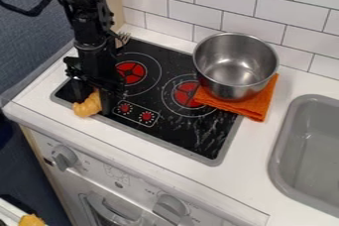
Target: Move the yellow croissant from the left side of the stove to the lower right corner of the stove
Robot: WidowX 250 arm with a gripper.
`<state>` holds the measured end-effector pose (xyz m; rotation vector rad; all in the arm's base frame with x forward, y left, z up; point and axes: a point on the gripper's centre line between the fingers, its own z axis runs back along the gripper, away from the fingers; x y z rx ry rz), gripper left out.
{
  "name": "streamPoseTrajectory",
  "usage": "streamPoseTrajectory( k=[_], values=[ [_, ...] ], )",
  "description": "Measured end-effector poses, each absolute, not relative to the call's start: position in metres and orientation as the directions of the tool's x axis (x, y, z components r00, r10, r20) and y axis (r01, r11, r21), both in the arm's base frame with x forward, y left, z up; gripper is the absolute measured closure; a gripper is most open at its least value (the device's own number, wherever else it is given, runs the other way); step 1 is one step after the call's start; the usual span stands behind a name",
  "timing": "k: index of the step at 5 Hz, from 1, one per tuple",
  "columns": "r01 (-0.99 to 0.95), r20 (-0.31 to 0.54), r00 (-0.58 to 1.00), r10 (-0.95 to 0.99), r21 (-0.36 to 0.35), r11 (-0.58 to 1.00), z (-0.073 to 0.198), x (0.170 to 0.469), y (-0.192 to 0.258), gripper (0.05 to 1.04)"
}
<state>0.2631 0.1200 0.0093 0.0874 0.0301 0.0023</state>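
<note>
At the stove's front left corner hangs the gripper (94,104), its fingers shut on a golden-brown croissant (87,107). The croissant's lower end sticks out toward the front, over the metal edge of the black cooktop (179,137). Part of its upper end is hidden between the fingers. Whether it rests on the surface or hangs just above it, I cannot tell.
A steel pot (236,66) stands at the right rear of the cooktop, partly on a folded orange cloth (255,103). Behind the arm lies a silver fork (123,38). A grey sink (286,136) is at the right, and a tiled wall (225,2) runs behind.
</note>
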Motion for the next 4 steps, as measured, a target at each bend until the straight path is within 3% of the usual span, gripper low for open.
streamPoseTrajectory(
  k=[2, 4],
  values=[
    [0.153, 0.051, 0.986, -0.16, 0.117, 0.981, 0.061, 0.26, 0.065, 0.43],
    [0.33, 0.038, 0.941, -0.336, 0.113, 0.937, 0.058, 0.272, -0.005, 0.43]
  ],
)
